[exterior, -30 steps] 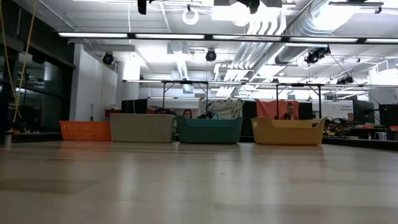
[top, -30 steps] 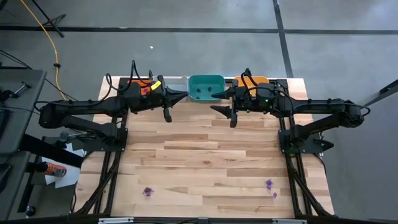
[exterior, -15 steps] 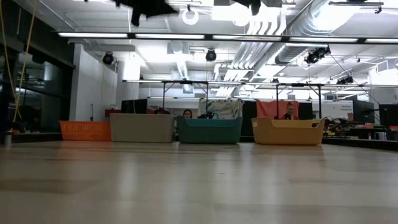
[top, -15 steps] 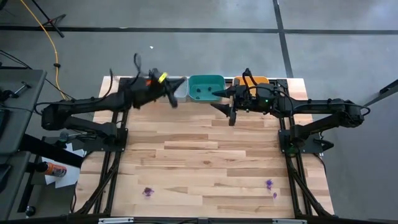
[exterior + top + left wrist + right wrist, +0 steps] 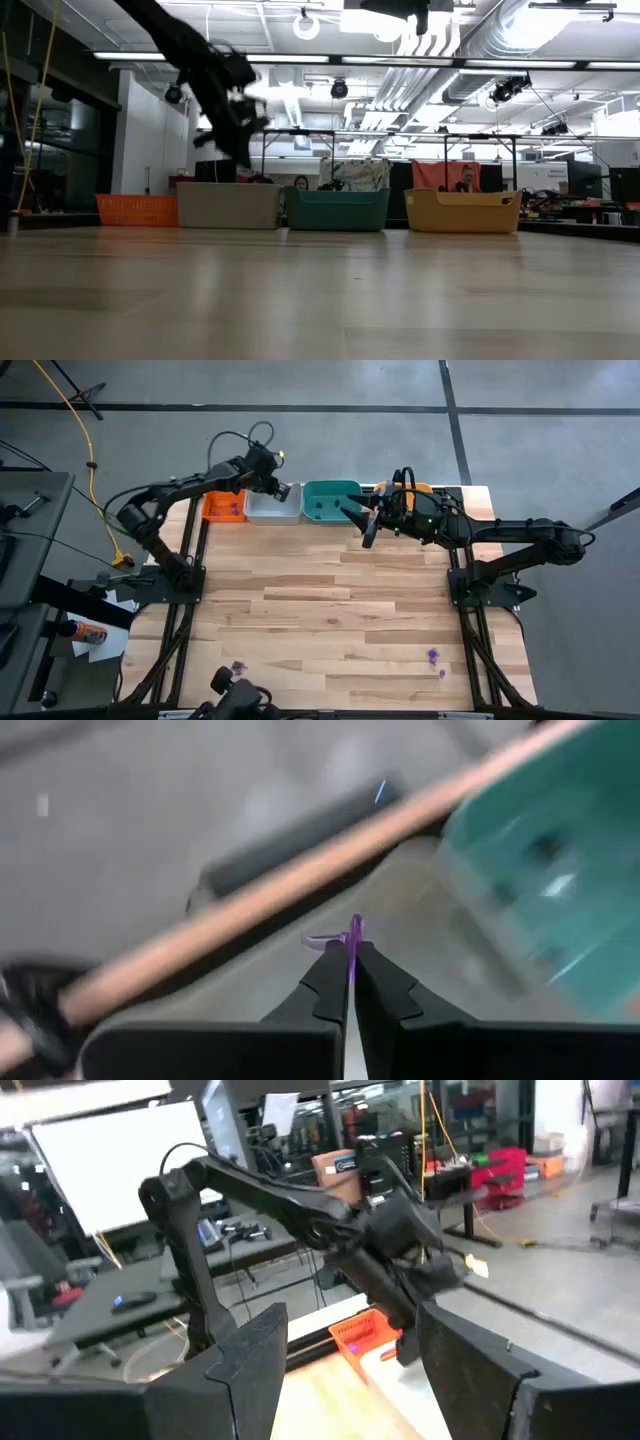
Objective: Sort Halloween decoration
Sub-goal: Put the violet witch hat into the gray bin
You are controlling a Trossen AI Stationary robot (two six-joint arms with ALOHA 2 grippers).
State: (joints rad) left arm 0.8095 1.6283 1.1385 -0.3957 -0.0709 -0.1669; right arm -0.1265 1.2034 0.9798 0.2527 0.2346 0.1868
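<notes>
Left end effector (image 5: 283,491) hovers over the grey tray (image 5: 272,512), pinching a purple trinket (image 5: 352,942). Right end effector (image 5: 360,528), fingers spread wide, waits beside the green tray (image 5: 330,488). Purple trinkets (image 5: 237,668) dot the tabletop's (image 5: 330,610) near edge; no readable writing.

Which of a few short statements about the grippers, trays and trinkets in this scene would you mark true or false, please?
1. The left gripper pinches a purple trinket in its fingers. True.
2. The right gripper is shut on a trinket. False: its fingers are open and hold nothing.
3. The left gripper hovers above the grey tray. True.
4. All trinkets are off the table. False: loose purple trinkets lie near its front edge.
5. The green tray stands between the grey tray and the yellow tray. True.
</notes>
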